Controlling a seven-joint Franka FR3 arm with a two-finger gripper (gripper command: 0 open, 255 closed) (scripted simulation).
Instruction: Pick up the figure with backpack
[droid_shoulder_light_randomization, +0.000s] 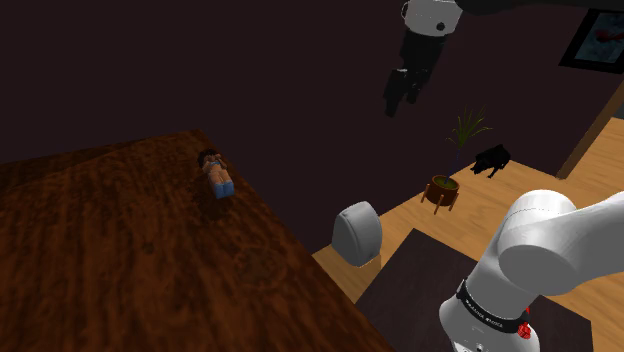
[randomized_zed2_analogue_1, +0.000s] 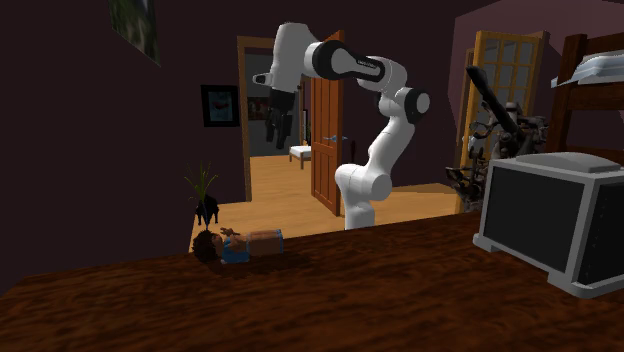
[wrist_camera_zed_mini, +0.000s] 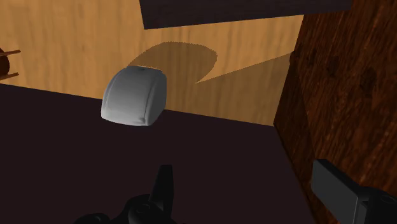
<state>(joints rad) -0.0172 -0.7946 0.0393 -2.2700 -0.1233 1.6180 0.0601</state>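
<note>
The figure (droid_shoulder_light_randomization: 216, 172) lies flat on the dark wooden table (droid_shoulder_light_randomization: 120, 260), close to its far edge. It has dark hair, an orange-brown body and blue parts; I cannot make out a backpack. In the second exterior view the figure (randomized_zed2_analogue_1: 238, 245) lies near the table's (randomized_zed2_analogue_1: 350, 290) back edge. My black gripper (droid_shoulder_light_randomization: 402, 95) hangs high in the air, beyond the table edge and well to the shoulder view's right of the figure. The gripper (randomized_zed2_analogue_1: 277, 125) points down, above the floor behind the table. In the wrist view the gripper (wrist_camera_zed_mini: 245, 175) is open with nothing between its fingers, and the table (wrist_camera_zed_mini: 343, 83) edge lies beside it.
A grey rounded object (droid_shoulder_light_randomization: 356, 233) (wrist_camera_zed_mini: 135, 95) stands on the floor below the gripper, at the edge of a dark rug (droid_shoulder_light_randomization: 420, 290). A potted plant on a stand (droid_shoulder_light_randomization: 441, 188) and a black shape (droid_shoulder_light_randomization: 490, 160) sit farther off. A grey box (randomized_zed2_analogue_1: 560, 215) occupies the table's right end.
</note>
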